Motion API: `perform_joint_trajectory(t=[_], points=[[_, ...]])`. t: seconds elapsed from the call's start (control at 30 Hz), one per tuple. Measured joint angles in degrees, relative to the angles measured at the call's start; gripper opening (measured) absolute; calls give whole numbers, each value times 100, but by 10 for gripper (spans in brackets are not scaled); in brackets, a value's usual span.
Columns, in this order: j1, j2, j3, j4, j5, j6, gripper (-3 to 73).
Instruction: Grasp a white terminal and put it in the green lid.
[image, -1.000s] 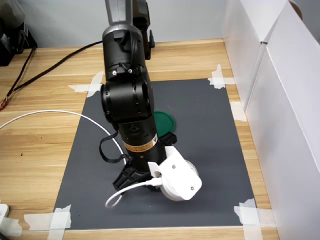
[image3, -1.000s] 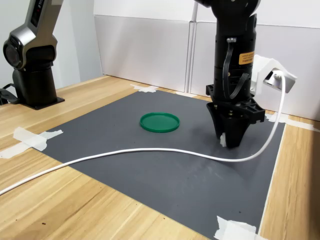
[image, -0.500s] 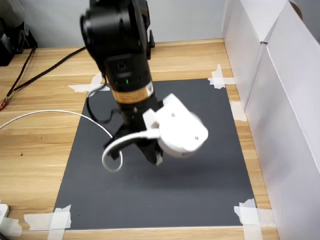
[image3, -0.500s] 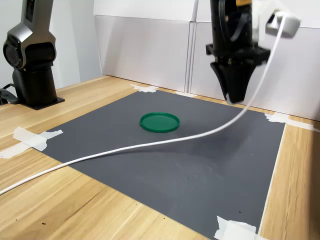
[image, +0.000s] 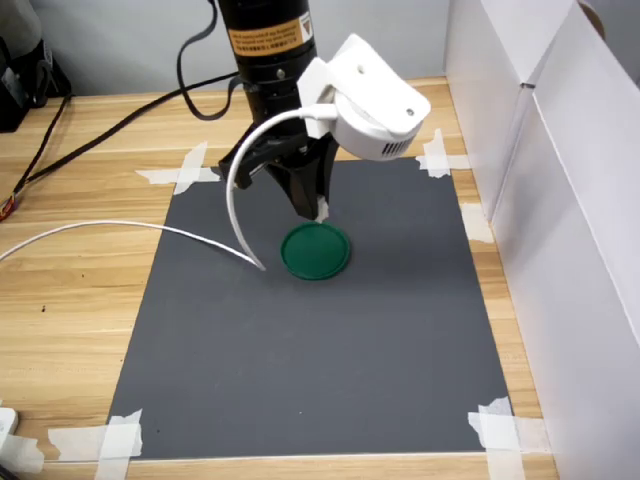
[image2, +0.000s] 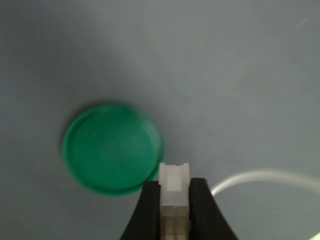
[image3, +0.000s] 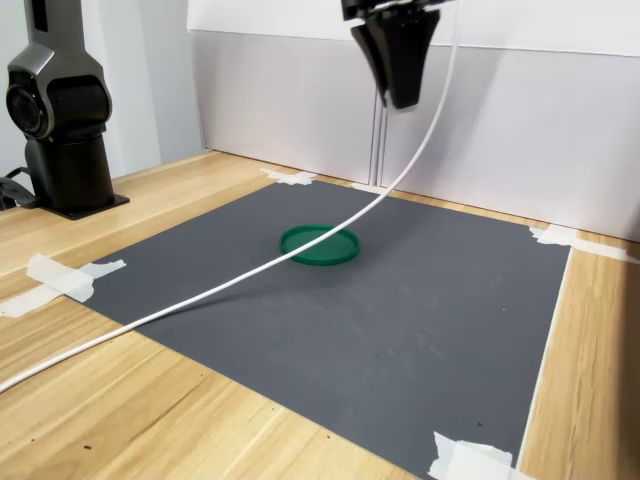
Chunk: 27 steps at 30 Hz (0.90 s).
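The green lid (image: 316, 251) lies flat on the dark grey mat (image: 400, 330), near its middle in both exterior views. My gripper (image: 311, 206) hangs high above the mat, over the lid's far edge in the first exterior view. It is shut on the white terminal (image2: 173, 182), a small ridged block pinched between the two black fingers. In the wrist view the green lid (image2: 112, 148) sits just beside the fingertips, with the terminal level with its rim. In the second exterior view my gripper (image3: 400, 98) hangs well above the green lid (image3: 319, 245), and the terminal does not show there.
A white cable (image: 150, 229) trails from the wrist camera housing (image: 368, 98) across the mat to the first exterior view's left. White panels (image: 545, 190) wall the right side. Tape strips (image: 120, 436) hold the mat's corners. A black arm base (image3: 60, 130) stands at the second exterior view's left.
My gripper has risen from the mat's near part and swung toward the far side, carrying the terminal, and now hangs over the lid. The cable has lifted with it.
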<state>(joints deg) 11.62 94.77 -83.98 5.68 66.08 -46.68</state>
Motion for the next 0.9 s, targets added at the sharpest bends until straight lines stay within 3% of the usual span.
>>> perform_joint_trajectory(t=[0.47,0.63,0.9], points=[[23,-503,2551,-226,-1853,-358,85],[23,-479,2790,-120,-2355,-563,85],[23,-197,2806,-56,-2429,-797,104]])
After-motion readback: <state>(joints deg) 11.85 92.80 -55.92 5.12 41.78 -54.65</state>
